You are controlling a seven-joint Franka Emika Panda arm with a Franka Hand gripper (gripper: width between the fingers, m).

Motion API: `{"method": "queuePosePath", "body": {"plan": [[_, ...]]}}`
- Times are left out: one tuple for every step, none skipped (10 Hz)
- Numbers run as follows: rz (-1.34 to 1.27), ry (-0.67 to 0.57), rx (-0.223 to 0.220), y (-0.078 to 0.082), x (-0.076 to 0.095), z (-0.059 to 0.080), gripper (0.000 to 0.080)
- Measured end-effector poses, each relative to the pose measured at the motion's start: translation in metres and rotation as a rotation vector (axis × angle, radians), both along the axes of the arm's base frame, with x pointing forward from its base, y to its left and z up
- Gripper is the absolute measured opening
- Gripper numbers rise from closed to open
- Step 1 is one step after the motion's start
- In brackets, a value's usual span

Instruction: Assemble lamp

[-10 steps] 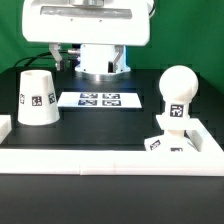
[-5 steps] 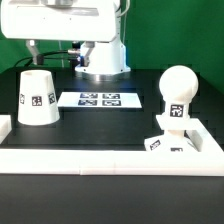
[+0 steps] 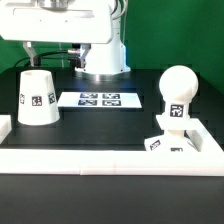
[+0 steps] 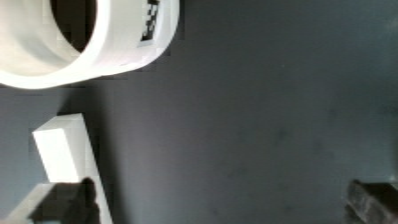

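The white tapered shade [image 3: 37,97] stands on the black table at the exterior view's left, tags on its side. In the wrist view its round open rim [image 4: 111,62] shows with a tag on the wall. The round-headed bulb [image 3: 178,88] stands upright on the flat square base [image 3: 170,141] at the exterior view's right. My gripper [image 4: 217,205] is open and empty above bare table beside the shade. Its two dark fingertips [image 4: 61,203] stand far apart. The fingers show clearly in the exterior view.
The marker board [image 3: 100,99] lies flat between the shade and the bulb. A low white wall [image 3: 100,160] runs along the table's front and sides; a piece of it [image 4: 66,150] shows in the wrist view. The big white robot body [image 3: 100,50] stands behind.
The arm's upper body has swung toward the exterior view's left, over the shade's side. The shade, bulb and base have not moved.
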State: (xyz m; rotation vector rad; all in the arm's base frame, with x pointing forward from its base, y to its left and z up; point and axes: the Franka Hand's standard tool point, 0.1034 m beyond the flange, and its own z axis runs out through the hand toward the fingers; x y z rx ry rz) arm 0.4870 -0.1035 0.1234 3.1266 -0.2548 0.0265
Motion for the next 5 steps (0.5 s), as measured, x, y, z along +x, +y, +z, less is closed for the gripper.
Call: {"method": "queuePosePath", "body": {"plan": [[-0.001, 0.0, 0.0, 0.0, -0.002, -0.001, 0.0698], [-0.005, -0.002, 0.002, 0.0, -0.015, -0.005, 0.0698], [-0.008, -0.002, 0.004, 0.0, -0.028, -0.009, 0.0698], [-0.017, -0.001, 0.007, -0.001, -0.039, -0.014, 0.0698], [-0.026, 0.003, 0.009, -0.002, -0.049, -0.018, 0.0698]]}}
